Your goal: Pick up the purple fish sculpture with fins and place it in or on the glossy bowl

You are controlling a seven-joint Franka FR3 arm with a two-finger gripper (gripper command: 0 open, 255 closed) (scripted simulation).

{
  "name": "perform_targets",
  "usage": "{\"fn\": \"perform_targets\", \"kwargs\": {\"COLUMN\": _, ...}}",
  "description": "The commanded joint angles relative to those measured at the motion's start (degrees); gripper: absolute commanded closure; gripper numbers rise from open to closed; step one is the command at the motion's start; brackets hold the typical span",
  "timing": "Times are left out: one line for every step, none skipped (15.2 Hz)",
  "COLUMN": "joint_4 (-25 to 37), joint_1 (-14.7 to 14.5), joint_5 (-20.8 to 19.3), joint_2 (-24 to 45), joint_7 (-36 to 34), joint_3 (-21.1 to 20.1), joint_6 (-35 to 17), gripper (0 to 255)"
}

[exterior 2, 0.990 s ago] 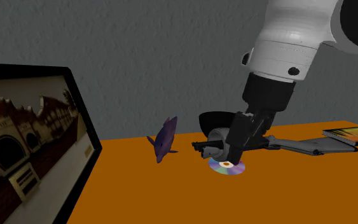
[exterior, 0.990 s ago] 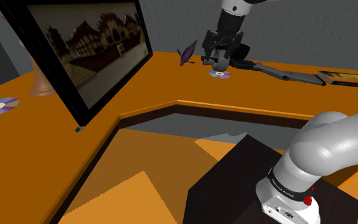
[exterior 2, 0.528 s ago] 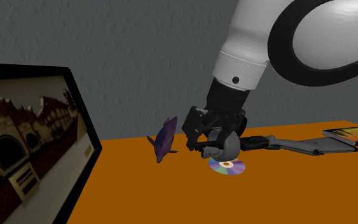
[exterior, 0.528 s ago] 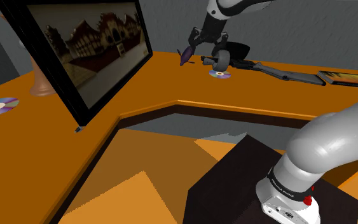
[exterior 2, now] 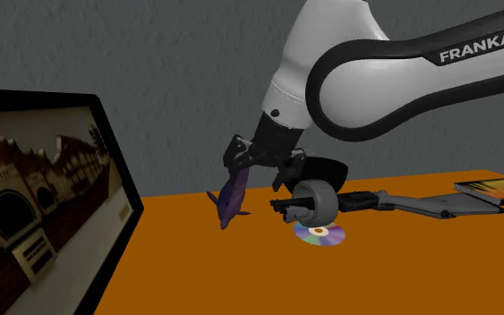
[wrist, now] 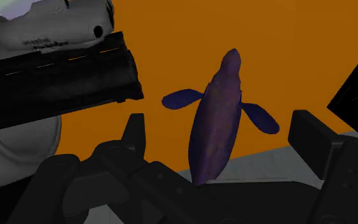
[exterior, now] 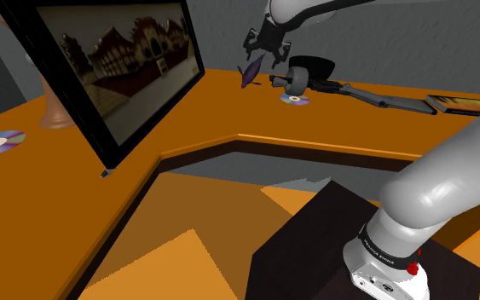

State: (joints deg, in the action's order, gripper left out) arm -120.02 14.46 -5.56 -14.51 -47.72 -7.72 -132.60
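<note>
A grey wall [exterior 2: 151, 72] is backing an orange desk [exterior: 212, 106]. A monitor [exterior: 118, 60] is standing at the shoulder view's left, showing a picture of old buildings. The arm [exterior 2: 375, 72] is reaching from its dark stand [exterior: 315, 247] across to the desk's far side. A dark bowl [exterior: 313, 64] is sitting there by the wall, just right of the hand in the shoulder view. The gripper [exterior 2: 257, 174] is hanging over the fish [exterior 2: 233, 199] with its fingers [wrist: 136, 130] spread wide. In the wrist view they are flanking the purple body, and neither is touching it. The fish is standing on the desk, tail up and leaning, to the left of the bowl in the second exterior view. A disc [exterior 2: 320, 234] is lying flat in front of the bowl, near the fish.
</note>
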Motion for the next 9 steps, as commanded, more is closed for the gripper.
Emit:
{"fn": "perform_targets", "kwargs": {"joint_4": 2.99, "joint_1": 1.52, "joint_5": -1.68, "joint_2": 3.42, "joint_7": -4.85, "joint_3": -0.37, "joint_6": -2.22, "gripper": 0}}
{"fn": "perform_targets", "kwargs": {"joint_4": 4.33, "joint_1": 2.18, "joint_5": -2.6, "joint_2": 4.91, "joint_7": -7.2, "joint_3": -0.48, "joint_6": -3.16, "gripper": 0}}
{"fn": "perform_targets", "kwargs": {"joint_4": 5.69, "joint_1": 2.8, "joint_5": -3.57, "joint_2": 6.38, "joint_7": -9.58, "joint_3": -0.53, "joint_6": -4.03, "gripper": 0}}
{"fn": "perform_targets", "kwargs": {"joint_4": 5.84, "joint_1": 2.83, "joint_5": -3.68, "joint_2": 6.54, "joint_7": -9.84, "joint_3": -0.51, "joint_6": -4.12, "gripper": 0}}
{"fn": "perform_targets", "kwargs": {"joint_4": 5.77, "joint_1": 2.87, "joint_5": -3.86, "joint_2": 7.07, "joint_7": -9.95, "joint_3": -0.49, "joint_6": -4.71, "gripper": 0}}
{"fn": "perform_targets", "kwargs": {"joint_4": 5.72, "joint_1": 2.91, "joint_5": -4.03, "joint_2": 7.62, "joint_7": -10.06, "joint_3": -0.48, "joint_6": -5.31, "gripper": 0}}
{"fn": "perform_targets", "kwargs": {"joint_4": 5.67, "joint_1": 2.96, "joint_5": -4.21, "joint_2": 8.17, "joint_7": -10.18, "joint_3": -0.47, "joint_6": -5.89, "gripper": 0}}
{"fn": "perform_targets", "kwargs": {"joint_4": 5.64, "joint_1": 3.01, "joint_5": -4.39, "joint_2": 8.74, "joint_7": -10.3, "joint_3": -0.46, "joint_6": -6.48, "gripper": 0}}
{"fn": "perform_targets", "kwargs": {"joint_4": 5.63, "joint_1": 3.06, "joint_5": -4.57, "joint_2": 9.31, "joint_7": -10.42, "joint_3": -0.45, "joint_6": -7.05, "gripper": 0}}
